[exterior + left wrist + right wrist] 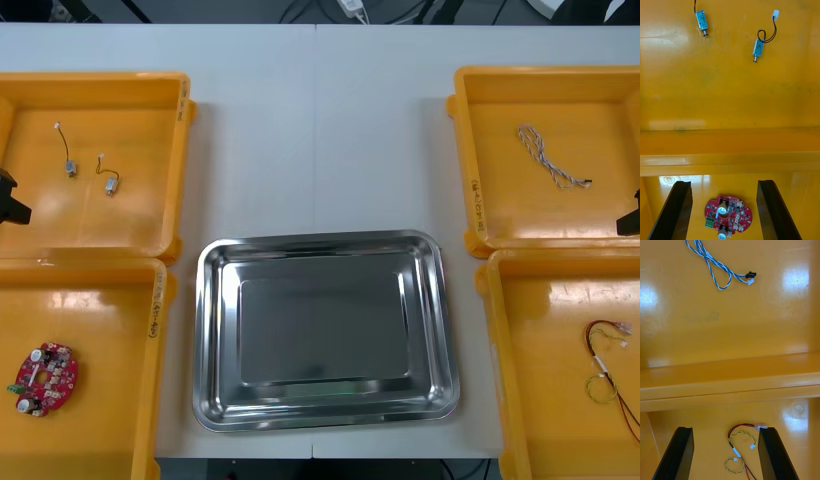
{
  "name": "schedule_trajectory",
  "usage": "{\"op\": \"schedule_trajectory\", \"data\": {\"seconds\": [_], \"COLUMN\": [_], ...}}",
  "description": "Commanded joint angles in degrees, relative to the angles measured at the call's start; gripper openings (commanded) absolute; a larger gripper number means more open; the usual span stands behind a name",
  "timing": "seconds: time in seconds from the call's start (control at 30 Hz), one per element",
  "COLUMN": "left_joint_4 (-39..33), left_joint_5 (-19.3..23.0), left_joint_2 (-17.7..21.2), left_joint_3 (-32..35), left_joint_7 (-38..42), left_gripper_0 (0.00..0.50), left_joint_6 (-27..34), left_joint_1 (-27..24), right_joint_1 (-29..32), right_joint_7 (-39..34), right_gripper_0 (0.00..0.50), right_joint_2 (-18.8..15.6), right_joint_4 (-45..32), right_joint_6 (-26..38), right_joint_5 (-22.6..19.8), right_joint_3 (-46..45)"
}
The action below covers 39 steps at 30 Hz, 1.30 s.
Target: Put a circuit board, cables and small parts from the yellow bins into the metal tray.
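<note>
Nearest the robot, a round red circuit board point(45, 378) lies flat in the near left bin point(110, 330), toward its outer side. The left gripper point(723, 183) hangs over the left-hand bins with its black fingers spread wide, holding nothing. In the left wrist view the board lies on the bin floor, seen in the gap between the two fingers.

On the other side of the counter point(320, 130), the near right bin point(540, 360) holds a red and yellow cable point(608, 362), loosely looped. The right gripper point(725, 429) hangs above it, likewise open and empty, with the cable's loops seen between its fingers.

Between the two pairs of bins the metal tray point(325, 330) stands bare and shiny.

Farther off, past the dividing walls, the far left bin point(130, 110) carries two small metal parts point(71, 168), each with a short wire, lying apart from each other. The far right bin point(500, 130) holds a twisted blue and white cable point(548, 158) that ends in a small black plug.
</note>
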Motion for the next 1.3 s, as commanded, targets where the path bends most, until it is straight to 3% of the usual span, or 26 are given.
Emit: {"op": "schedule_trajectory", "data": {"seconds": [0.03,0.1,0.13,0.5,0.97,1.17,1.3], "left_joint_4": [-1.63,-1.63,-0.58,-0.84,-0.76,-0.93,-1.11], "left_joint_5": [0.44,0.44,0.53,-0.26,1.85,5.01,4.92], "left_joint_2": [0.75,0.75,-1.36,-1.19,4.79,7.95,8.31], "left_joint_3": [1.94,1.94,0.01,-0.78,-0.69,-0.52,0.27], "left_joint_7": [-4.38,-4.38,5.28,5.64,8.8,16.8,21.11], "left_gripper_0": [0.5,0.5,0.5,0.5,0.5,0.5,0.5], "left_joint_6": [0.47,0.47,3.28,1.17,1.0,1.0,0.64], "left_joint_1": [-2.16,-2.16,0.56,1.18,0.82,1.35,2.85], "right_joint_1": [-0.29,-0.29,-0.29,0.76,7.44,11.48,14.47], "right_joint_7": [-0.23,-0.23,-0.23,-0.14,4.25,9.53,14.27], "right_gripper_0": [0.5,0.5,0.5,0.5,0.5,0.5,0.5], "right_joint_2": [-0.59,-0.59,-0.59,0.64,0.82,0.9,0.9], "right_joint_4": [-1.43,-1.43,-1.43,-1.17,-4.51,-7.94,-8.64], "right_joint_6": [0.18,0.18,0.18,0.45,-2.98,-3.86,-5.0], "right_joint_5": [0.4,0.4,0.4,0.05,-1.79,-2.23,-2.23], "right_joint_3": [-1.81,-1.81,-1.81,-1.81,-1.37,-1.37,-1.37]}}
